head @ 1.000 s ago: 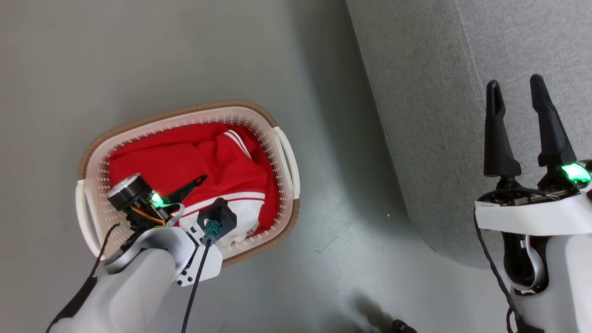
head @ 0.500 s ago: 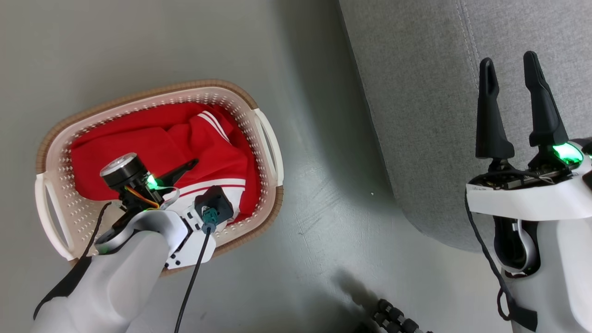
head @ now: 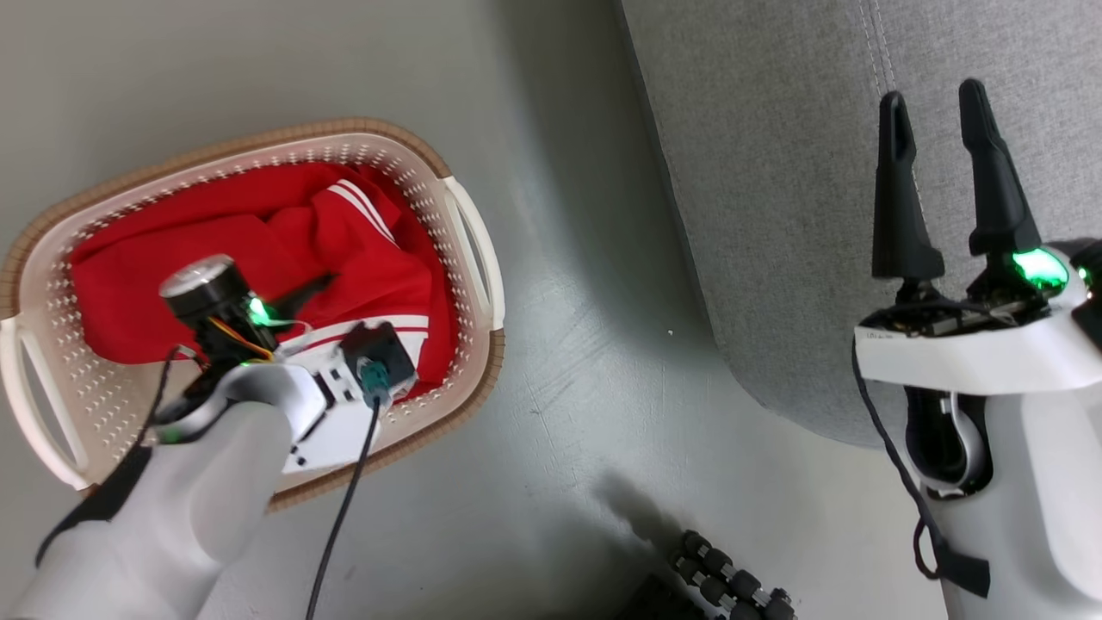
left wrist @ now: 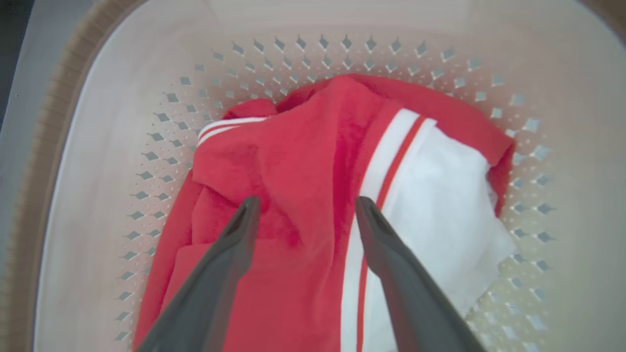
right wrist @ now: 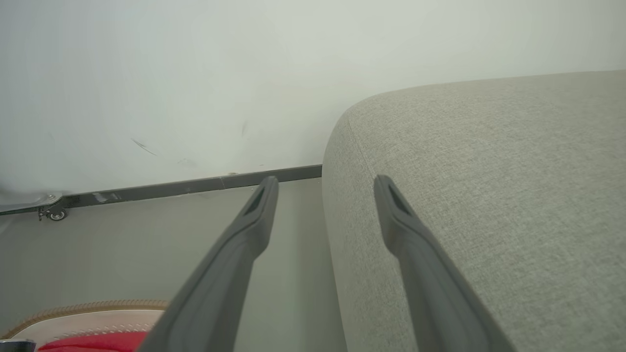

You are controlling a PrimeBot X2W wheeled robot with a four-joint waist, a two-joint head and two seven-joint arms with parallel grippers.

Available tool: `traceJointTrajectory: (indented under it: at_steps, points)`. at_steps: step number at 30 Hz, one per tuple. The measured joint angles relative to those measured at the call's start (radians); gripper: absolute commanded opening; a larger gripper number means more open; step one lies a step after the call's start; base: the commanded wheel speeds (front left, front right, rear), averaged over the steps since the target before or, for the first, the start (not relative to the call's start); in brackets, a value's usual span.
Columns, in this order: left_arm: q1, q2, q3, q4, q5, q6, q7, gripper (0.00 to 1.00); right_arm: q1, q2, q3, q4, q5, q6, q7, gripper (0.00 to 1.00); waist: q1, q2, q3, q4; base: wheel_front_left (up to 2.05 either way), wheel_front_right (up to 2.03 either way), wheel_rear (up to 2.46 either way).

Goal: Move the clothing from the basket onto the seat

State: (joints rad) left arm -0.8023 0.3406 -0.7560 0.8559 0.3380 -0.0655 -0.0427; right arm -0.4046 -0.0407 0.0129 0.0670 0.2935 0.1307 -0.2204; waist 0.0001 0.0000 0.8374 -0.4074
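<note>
Down on floor [head: 568,362], head view: basket [head: 258,139] at left, clothing [head: 215,232] heaped inside; seat [head: 775,189] at right. Right hand [head: 932,96] over seat edge, fingers wide apart, empty.
Left wrist view: left hand [left wrist: 305,205] wide, tips over red clothing beside its white stripes, contact unclear.
Right wrist view: right fingers frame seat corner, basket rim low left.

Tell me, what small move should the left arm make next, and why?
Probably dip a little further and close. The left gripper hangs open inside the basket, straddling a raised red fold of the clothing, and nothing is held yet. Closing there looks likely to pinch that fold so it can be lifted out.
</note>
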Motion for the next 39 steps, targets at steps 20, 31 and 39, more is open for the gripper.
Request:
traceJointTrajectory:
  at_steps: [20, 31, 39]
  points:
    - [-0.045, -0.016, 0.007, 0.106, 0.012, 0.049, 0.065, 0.0, -0.057, 0.0, 0.026, 0.053, 0.016, 0.0, -0.019, 1.0, 0.0, 0.0, 0.039, -0.02, 0.0, 0.0, 0.0]
    - [-0.056, -0.043, 0.0, 0.11, 0.014, 0.065, 0.045, 0.0, -0.074, 0.0, 0.026, 0.079, 0.024, 0.0, -0.028, 1.0, 0.0, 0.0, 0.029, -0.012, 0.0, 0.0, 0.0]
    - [-0.061, -0.058, 0.023, 0.099, -0.005, 0.094, 0.014, 0.0, -0.098, 0.0, 0.025, 0.101, 0.023, 0.0, -0.029, 1.0, 0.0, 0.0, 0.011, 0.007, 0.0, 0.0, 0.0]
